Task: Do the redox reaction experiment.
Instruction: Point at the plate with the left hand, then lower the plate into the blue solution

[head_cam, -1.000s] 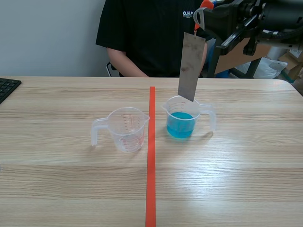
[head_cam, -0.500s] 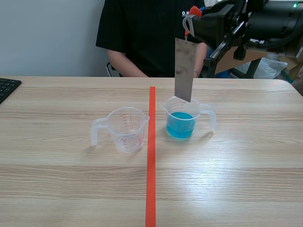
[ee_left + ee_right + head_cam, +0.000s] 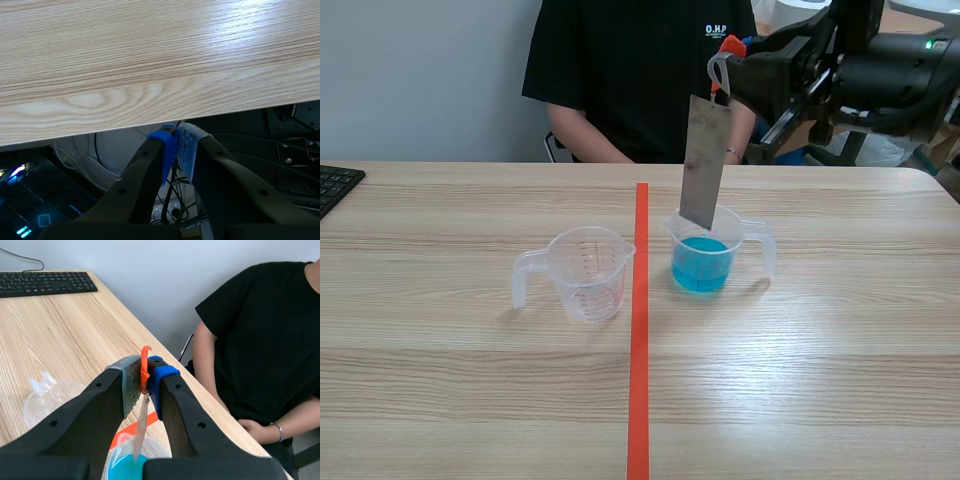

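Clamped in right pincer (image 3: pixel 725 58) by orange tab (image 3: pixel 145 357): dull grey, blotchy strip (image 3: pixel 703 165), tilted, lower end inside cup (image 3: pixel 752 240) of blue liquid (image 3: pixel 700 268). Left pincer (image 3: pixel 176 145) closed, empty.

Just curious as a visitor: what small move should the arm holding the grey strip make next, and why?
Probably lower straight down a little. The right gripper holds the flat grey metal strip by its orange tab; its lower end hangs at the rim of the clear plastic measuring cup, seemingly not yet in the blue liquid.
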